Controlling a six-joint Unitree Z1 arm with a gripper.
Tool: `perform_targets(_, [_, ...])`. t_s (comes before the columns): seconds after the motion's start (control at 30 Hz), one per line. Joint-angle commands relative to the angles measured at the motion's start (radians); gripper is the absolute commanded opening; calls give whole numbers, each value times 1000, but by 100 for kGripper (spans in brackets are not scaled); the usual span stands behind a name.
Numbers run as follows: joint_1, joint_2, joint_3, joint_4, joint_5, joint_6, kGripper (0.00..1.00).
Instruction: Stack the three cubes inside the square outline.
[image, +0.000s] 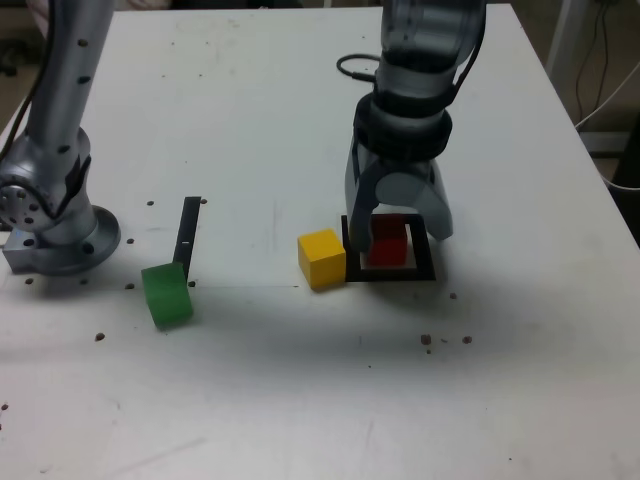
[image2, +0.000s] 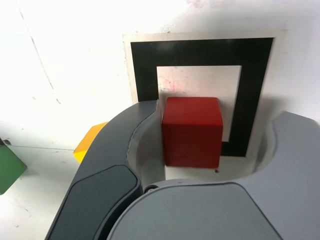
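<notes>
The red cube (image: 388, 243) (image2: 192, 131) rests on the table inside the square outline (image: 425, 271) (image2: 200, 52). My gripper (image: 398, 236) (image2: 215, 117) hangs straight over it, open, one finger on each side of the cube. In the wrist view one finger (image2: 142, 125) lies close against the cube and the other stands clear of it. The yellow cube (image: 322, 257) (image2: 90, 141) sits just outside the outline on the exterior view's left. The green cube (image: 167, 294) (image2: 7, 170) lies further left, tilted.
A thin black strip (image: 187, 232) lies beside the green cube. The arm's round base (image: 60, 235) stands at the exterior view's far left. A black cable (image: 352, 68) trails behind the arm. Small dark specks dot the white table (image: 300, 400).
</notes>
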Motion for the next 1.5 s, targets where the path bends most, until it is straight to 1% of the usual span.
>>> perform_targets(0.0, [-10,-20,-16,3,12,6,100])
perform_targets(0.17, [-23,-78,-25,27,30,8,100])
perform_targets(0.43, [-31,-171,-31,161,32,-26,100])
perform_targets(0.53, [-31,-199,-4,191,27,-60,100])
perform_targets(0.63, [-31,-224,35,205,5,-94,100])
perform_targets(0.73, [-35,-237,80,202,-19,-126,100])
perform_targets(0.83, [-40,-253,131,196,-27,-167,100])
perform_targets(0.9, [-40,-267,164,195,-22,-188,100])
perform_targets(1.03, [-41,-288,210,198,-1,-209,99])
perform_targets(1.13, [-51,-292,230,196,0,-216,99])
perform_targets(1.3, [-68,-284,256,185,-26,-220,97])
perform_targets(1.47, [-69,-257,277,128,-54,-220,96])
